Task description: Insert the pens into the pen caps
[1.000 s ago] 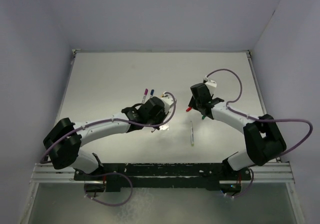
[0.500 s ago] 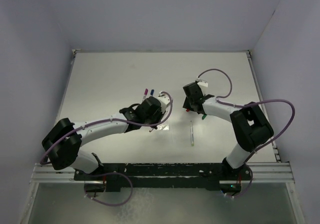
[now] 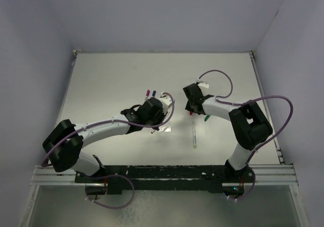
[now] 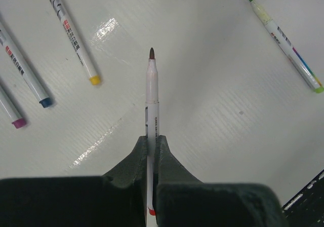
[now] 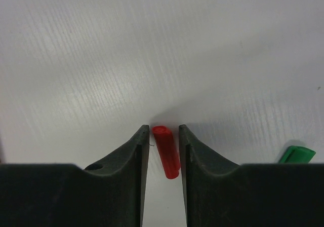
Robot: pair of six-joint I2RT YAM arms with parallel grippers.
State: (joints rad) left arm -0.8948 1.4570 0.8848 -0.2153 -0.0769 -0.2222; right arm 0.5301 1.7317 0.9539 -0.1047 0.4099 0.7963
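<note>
- White table (image 3: 101,85) fills the middle of the top view.
- The left gripper (image 4: 152,138), bottom centre of its wrist view, is clamped on a pen (image 4: 151,85) that points up-frame with its dark tip bare.
- The right gripper (image 5: 164,130), bottom centre of its view, has its jaws narrowly apart astride the red cap (image 5: 167,153), which lies on the table.
- A yellow pen (image 4: 71,34), a blue pen (image 4: 23,70) and a pink pen (image 4: 10,113) lie capped at upper left of the left wrist view.
- An uncapped green pen (image 4: 283,42) lies at upper right there.
- The green cap (image 5: 296,154) sits at lower right of the right wrist view.

White matte tabletop (image 3: 111,75), pale lavender walls (image 3: 152,14) on three sides, aluminium rail (image 3: 45,174) along near edge
</note>
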